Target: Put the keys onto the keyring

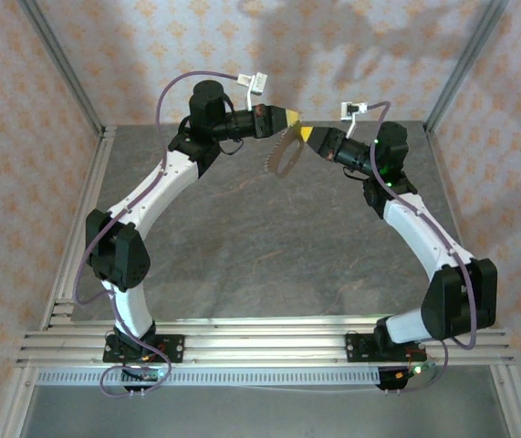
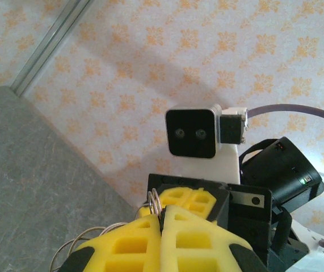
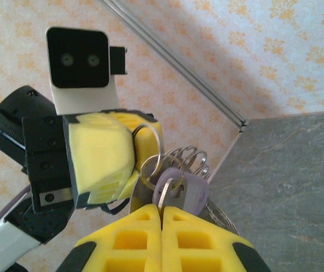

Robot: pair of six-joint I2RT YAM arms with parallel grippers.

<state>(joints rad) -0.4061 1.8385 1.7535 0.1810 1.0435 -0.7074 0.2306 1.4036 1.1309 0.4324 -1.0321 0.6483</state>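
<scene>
Both arms are raised over the table, fingertips meeting at the back centre. My left gripper (image 1: 293, 118) (image 2: 163, 218) is shut on the keyring (image 2: 155, 202), whose tan oval (image 1: 281, 157) hangs below the two grippers. In the right wrist view the left gripper (image 3: 102, 156) pinches a wire loop of the keyring (image 3: 157, 136). My right gripper (image 3: 162, 211) (image 1: 307, 135) is shut on a thin metal wire that runs through the hole of the lilac-headed key (image 3: 193, 190). The key's blade is hidden behind my yellow fingers (image 3: 127, 238).
The grey table (image 1: 269, 246) lies well below both grippers. Patterned walls (image 1: 351, 46) and a metal frame post (image 3: 173, 62) close the back. The right wrist camera (image 2: 191, 133) faces the left one at close range.
</scene>
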